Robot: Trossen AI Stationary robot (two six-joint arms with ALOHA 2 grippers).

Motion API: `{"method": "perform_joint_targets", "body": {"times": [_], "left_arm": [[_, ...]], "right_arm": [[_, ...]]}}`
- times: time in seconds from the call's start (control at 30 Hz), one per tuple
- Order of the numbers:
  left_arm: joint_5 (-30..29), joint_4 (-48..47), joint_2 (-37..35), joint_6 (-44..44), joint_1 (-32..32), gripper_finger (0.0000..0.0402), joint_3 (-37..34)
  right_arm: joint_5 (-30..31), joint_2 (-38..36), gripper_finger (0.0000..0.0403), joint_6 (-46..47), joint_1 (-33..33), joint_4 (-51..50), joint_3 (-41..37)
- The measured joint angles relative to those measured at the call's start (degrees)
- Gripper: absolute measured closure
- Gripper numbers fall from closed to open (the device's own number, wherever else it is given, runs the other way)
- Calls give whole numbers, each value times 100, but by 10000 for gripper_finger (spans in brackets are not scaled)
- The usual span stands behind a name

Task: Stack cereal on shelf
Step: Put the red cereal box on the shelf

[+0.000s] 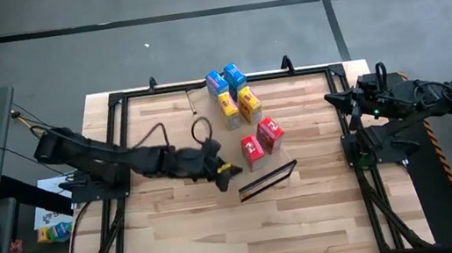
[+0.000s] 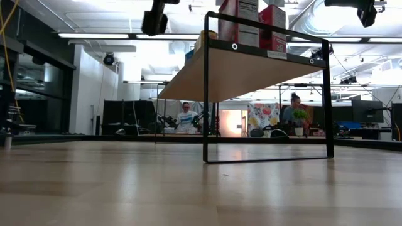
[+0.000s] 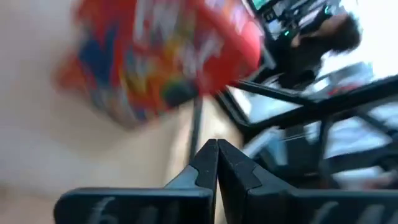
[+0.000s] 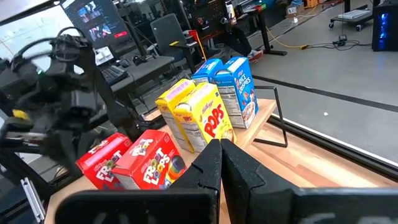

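Six cereal boxes (image 1: pixel 243 117) sit in colour pairs along the shelf (image 1: pixel 258 153) from above, blue farthest, red nearest its black frame; the left gripper (image 1: pixel 225 171) hovers beside the reds, empty.

Low down, only red boxes (image 2: pixel 259 19) show clearly; others hide behind.

Left wrist: fingers (image 3: pixel 205 163) pressed together, a blurred red box (image 3: pixel 161 59) ahead.

Right wrist: the right gripper (image 4: pixel 221 158), parked aside, is closed too.

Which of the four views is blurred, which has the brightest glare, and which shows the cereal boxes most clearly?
Left wrist view: heavily smeared, so the red cereal box is a streak of colour. Low view: ceiling light strips glare white behind the shelf, whose frame reads as a dark outline. Right wrist view: sharpest, with legible print on the yellow boxes and blue boxes. High view: evenly lit, no glare.
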Motion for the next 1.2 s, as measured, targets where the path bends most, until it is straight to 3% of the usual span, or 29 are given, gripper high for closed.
{"method": "perform_joint_targets", "body": {"times": [0.1,0.27,0.4,0.63,1.2], "left_arm": [[-132,410,157,-1214,-190,401,-90],[-510,718,456,-2157,-316,401,61],[-731,692,649,-2374,-282,401,413],[-745,-257,926,-2701,-176,401,1089],[-804,-540,931,-3168,14,401,1115]], "right_arm": [[0,0,402,-26,0,-9,0],[-8,0,402,-31,2,-43,0],[-13,0,402,-31,2,-118,0],[-34,0,402,-11,0,-259,0],[-38,0,402,0,0,-386,-2]]}}
